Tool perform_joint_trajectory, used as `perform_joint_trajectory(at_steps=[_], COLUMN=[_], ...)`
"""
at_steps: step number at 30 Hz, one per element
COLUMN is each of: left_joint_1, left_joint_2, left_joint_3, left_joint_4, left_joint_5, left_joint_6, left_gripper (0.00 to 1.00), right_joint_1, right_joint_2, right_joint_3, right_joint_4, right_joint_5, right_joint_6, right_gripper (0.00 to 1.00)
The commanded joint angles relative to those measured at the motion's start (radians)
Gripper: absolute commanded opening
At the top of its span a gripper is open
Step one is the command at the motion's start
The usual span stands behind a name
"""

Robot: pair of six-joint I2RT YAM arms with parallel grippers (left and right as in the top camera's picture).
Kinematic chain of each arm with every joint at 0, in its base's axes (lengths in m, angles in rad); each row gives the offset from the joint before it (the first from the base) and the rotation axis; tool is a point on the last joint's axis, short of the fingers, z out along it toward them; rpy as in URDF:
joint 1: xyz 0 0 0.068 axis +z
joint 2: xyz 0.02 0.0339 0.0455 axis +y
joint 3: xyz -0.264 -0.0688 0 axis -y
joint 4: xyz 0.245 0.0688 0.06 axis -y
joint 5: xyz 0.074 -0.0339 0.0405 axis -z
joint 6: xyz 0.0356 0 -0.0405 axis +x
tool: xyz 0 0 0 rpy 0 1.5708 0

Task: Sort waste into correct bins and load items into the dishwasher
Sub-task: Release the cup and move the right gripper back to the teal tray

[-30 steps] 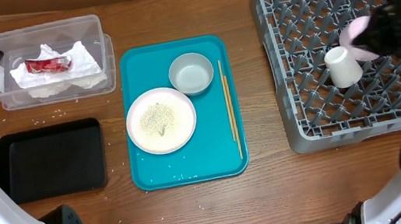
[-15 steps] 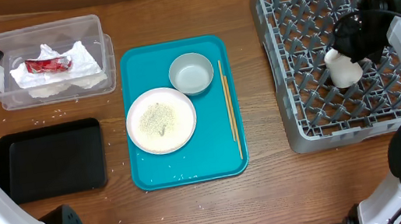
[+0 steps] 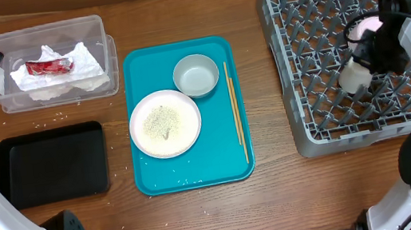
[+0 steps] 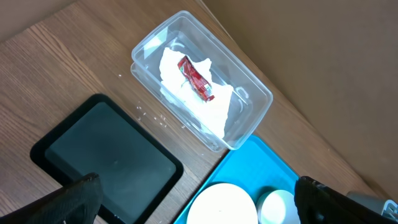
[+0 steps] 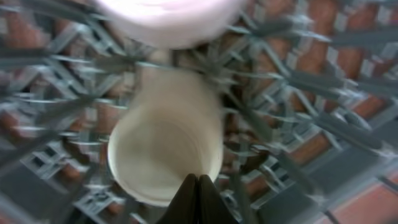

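My right gripper [image 3: 365, 65] is over the grey dish rack [image 3: 328, 126], its fingers shut together at the rim of the small white cup [image 3: 353, 78]. In the right wrist view the gripper [image 5: 198, 186] points at the cup [image 5: 165, 149], which lies tilted with its opening toward the camera. A pale-pink bowl [image 5: 168, 22] stands behind it. My left gripper [image 4: 199, 202] is open and empty, high above the table's left side. The crumpled napkin [image 3: 63, 77] and red wrapper [image 3: 50, 67] lie in the clear tub [image 3: 101, 34]. The black tray [image 3: 51, 165] holds nothing.
A teal tray [image 3: 197, 168] in the middle holds a plate with rice [image 3: 165, 123], a small bowl [image 3: 196, 76] and wooden chopsticks [image 3: 235, 111]. Loose rice grains [image 3: 53, 118] lie on the table between tub and black tray.
My right arm has moved over the rack and its gripper has come down by the cup. The cup has shifted slightly toward the front and tipped. The left arm has not moved.
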Motion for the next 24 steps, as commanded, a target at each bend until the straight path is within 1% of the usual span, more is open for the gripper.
perform_joint_trajectory(at_steps=[1, 5, 7, 10, 11, 12, 13, 14, 15, 16, 17, 18, 19, 22, 24], left_joint_1=[-0.002, -0.002, -0.002, -0.002, -0.002, -0.002, -0.002, -0.002, -0.002, -0.002, -0.002, -0.002, -0.002, -0.002, -0.002], left_joint_2=[-0.014, -0.014, -0.014, -0.014, -0.014, -0.014, -0.014, -0.014, -0.014, -0.014, -0.014, -0.014, -0.014, -0.014, -0.014], left_joint_3=[-0.002, -0.002, -0.002, -0.002, -0.002, -0.002, -0.002, -0.002, -0.002, -0.002, -0.002, -0.002, -0.002, -0.002, -0.002], left_joint_4=[0.002, 0.002, 0.002, 0.002, 0.002, 0.002, 0.002, 0.002, 0.002, 0.002, 0.002, 0.002, 0.002, 0.002, 0.002], left_joint_5=[-0.007, -0.006, -0.007, -0.007, -0.006, -0.006, -0.006, -0.006, -0.006, -0.006, -0.007, -0.006, -0.006, -0.006, -0.006], left_joint_6=[-0.007, -0.006, -0.006, -0.007, -0.007, -0.007, -0.006, -0.006, -0.006, -0.007, -0.007, -0.007, -0.007, -0.007, -0.006], left_gripper=[1.0, 1.0, 1.0, 1.0, 1.0, 1.0, 1.0, 1.0, 1.0, 1.0, 1.0, 1.0, 1.0, 1.0, 1.0], right_joint_1=[0.002, 0.019, 0.037, 0.089, 0.114, 0.145, 0.179, 0.259, 0.305, 0.338, 0.374, 0.415, 0.489, 0.605, 0.658], right_joint_2=[0.003, -0.006, -0.013, -0.018, -0.018, -0.018, -0.018, -0.011, -0.005, 0.0, 0.006, 0.011, 0.03, 0.083, 0.126], right_joint_3=[0.034, 0.106, 0.15, 0.203, 0.212, 0.213, 0.213, 0.213, 0.213, 0.213, 0.213, 0.212, 0.212, 0.212, 0.212], right_joint_4=[-0.04, -0.084, -0.087, -0.044, -0.012, 0.035, 0.085, 0.179, 0.229, 0.263, 0.299, 0.336, 0.394, 0.455, 0.48], right_joint_5=[0.092, 0.011, -0.081, -0.31, -0.387, -0.449, -0.48, -0.476, -0.466, -0.459, -0.45, -0.433, -0.362, -0.206, -0.153], right_joint_6=[0.044, 0.038, 0.01, -0.058, -0.071, -0.074, -0.074, -0.074, -0.074, -0.074, -0.074, -0.074, -0.074, -0.097, -0.108], right_gripper=[0.04, 0.04, 0.04, 0.04, 0.07, 0.13, 0.21, 0.53, 0.63, 0.69, 0.71, 0.72, 0.72, 0.72, 0.72])
